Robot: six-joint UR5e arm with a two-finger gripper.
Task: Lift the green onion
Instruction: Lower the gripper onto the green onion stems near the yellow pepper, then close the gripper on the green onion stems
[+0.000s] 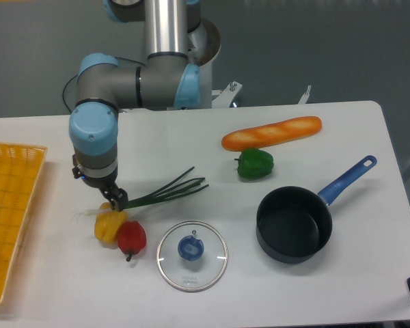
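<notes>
The green onion (168, 190) lies with its stalk across the top of a yellow pepper on the white table, its pale bulb end at the left and its dark green leaves fanning to the right. My gripper (114, 200) points down over the stalk near the bulb end, its dark fingertips still some way above the onion. From this view I cannot make out how wide the jaws stand, but they do not grip the stalk. The part of the stalk under the fingers is hidden.
A red pepper (131, 237) sits beside the yellow one, just below the gripper. A glass lid (192, 255), a dark pot with a blue handle (294, 224), a green bell pepper (255, 164) and a baguette (272, 132) lie to the right. A yellow basket (10, 205) is at the left edge.
</notes>
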